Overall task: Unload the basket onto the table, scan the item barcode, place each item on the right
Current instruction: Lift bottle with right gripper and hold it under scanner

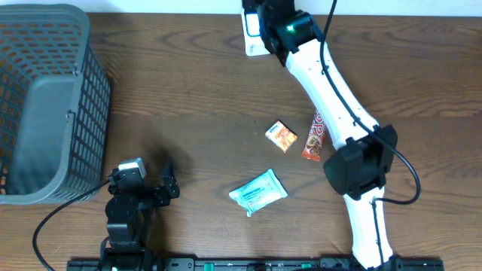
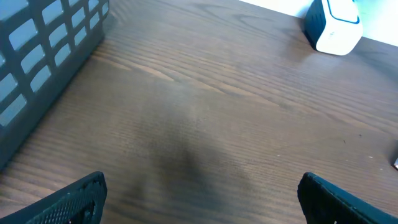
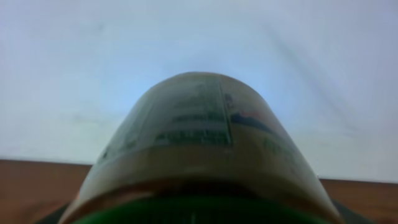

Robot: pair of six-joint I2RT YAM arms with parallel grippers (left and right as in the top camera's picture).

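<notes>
We see the right arm stretched from the near right edge to the far middle of the surface [image 1: 188,90]; its right tool [image 1: 261,18] sits at the white and blue scanner [image 1: 251,34], which stands at the far edge; the right wrist view is filled by a jar [image 3: 199,137], blurred and very close, with a printed label facing the camera and a green lid [image 3: 199,216] at the bottom of the picture; we take the right tool to be grasping this jar, though its fingers hardly show; pale wall lies behind the jar, with a strip of brown surface low at either side; the left tool [image 1: 170,181] is at the near left, released, its jaws spread wide with nothing between them over bare wood; from the left wrist the scanner shows far off to the right; a grey basket [image 1: 94,98] stands at the far left; in the middle lie a small orange packet [image 1: 282,137], a red bar [image 1: 313,138] just right of it and partly under the right arm, and a pale teal pouch [image 1: 258,191] nearer to us.
</notes>
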